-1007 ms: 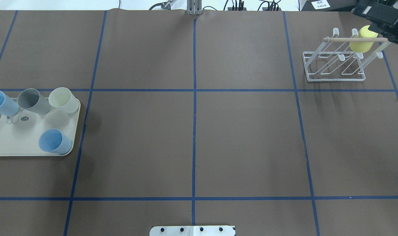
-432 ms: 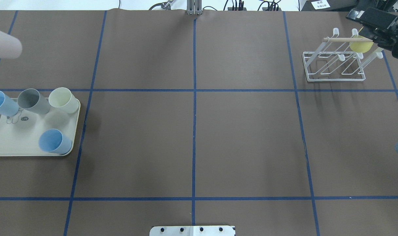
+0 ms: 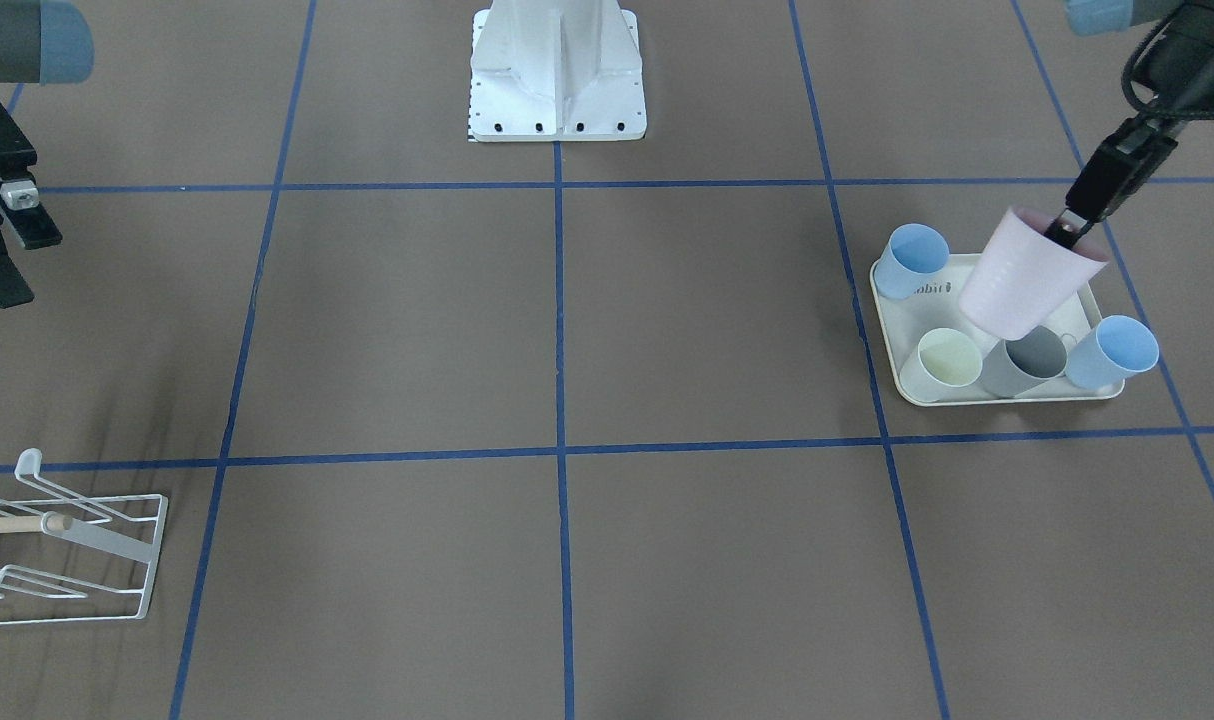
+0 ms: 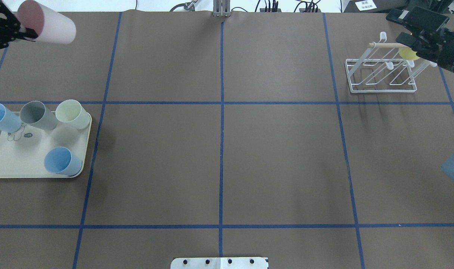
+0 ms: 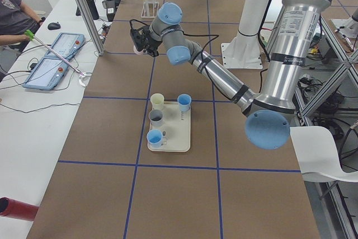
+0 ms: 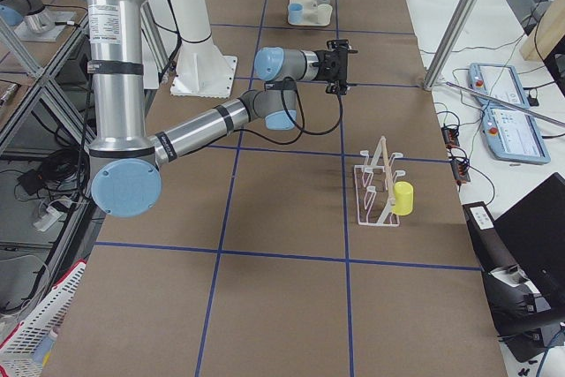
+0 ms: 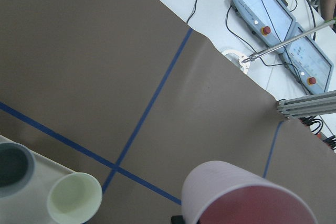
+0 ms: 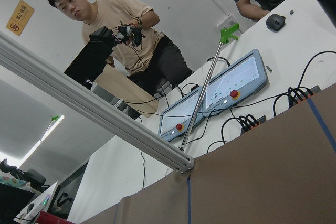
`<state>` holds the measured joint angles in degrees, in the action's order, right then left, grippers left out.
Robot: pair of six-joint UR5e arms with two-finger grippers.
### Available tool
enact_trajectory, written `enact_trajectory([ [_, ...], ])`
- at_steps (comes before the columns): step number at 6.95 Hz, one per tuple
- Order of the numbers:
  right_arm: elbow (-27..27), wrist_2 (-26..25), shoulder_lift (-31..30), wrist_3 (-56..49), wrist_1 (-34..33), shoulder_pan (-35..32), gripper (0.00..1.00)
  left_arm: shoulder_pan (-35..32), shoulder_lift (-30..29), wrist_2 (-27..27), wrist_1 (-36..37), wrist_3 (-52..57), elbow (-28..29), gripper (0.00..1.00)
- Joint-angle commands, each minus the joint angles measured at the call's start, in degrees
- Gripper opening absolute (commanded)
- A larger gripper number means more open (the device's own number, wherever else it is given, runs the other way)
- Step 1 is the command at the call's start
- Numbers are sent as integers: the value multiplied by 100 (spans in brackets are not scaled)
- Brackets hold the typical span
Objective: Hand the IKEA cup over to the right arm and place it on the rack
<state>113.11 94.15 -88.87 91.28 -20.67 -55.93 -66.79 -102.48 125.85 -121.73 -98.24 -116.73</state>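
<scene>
At the far left of the overhead view, my left gripper [image 3: 1067, 228] pinches the rim of the pink IKEA cup [image 4: 49, 24], holding it tilted in the air beyond the tray [image 4: 21, 160] of four cups. Far right, the rack [image 4: 380, 89] carries a yellow cup [image 4: 408, 54]. My right gripper [image 3: 15, 258] hangs apart from it, fingers spread and empty.

The left end effector [image 5: 136, 44] hovers beyond a tray [image 5: 178, 137] holding cups [image 5: 158, 101].

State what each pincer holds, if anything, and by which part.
Left pincer grips the pale pink plastic cup by its rim; right pincer holds nothing.
</scene>
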Motion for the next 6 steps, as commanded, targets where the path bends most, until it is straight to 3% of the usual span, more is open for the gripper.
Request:
enact_trajectory([
  [1, 18, 16, 194, 450, 11, 90, 99, 664, -315, -733, -1137, -1437, 114, 0],
  [3, 140, 25, 283, 923, 28, 239, 99, 1577, -457, -1873, -1974, -2249, 107, 0],
  [4, 124, 33, 327, 1223, 368, 345, 99, 2182, -535, -2584, -2465, -2583, 115, 0],
  [6, 115, 34, 336, 1374, 669, 520, 99, 3273, -833, -3904, -3064, -2665, 324, 0],
])
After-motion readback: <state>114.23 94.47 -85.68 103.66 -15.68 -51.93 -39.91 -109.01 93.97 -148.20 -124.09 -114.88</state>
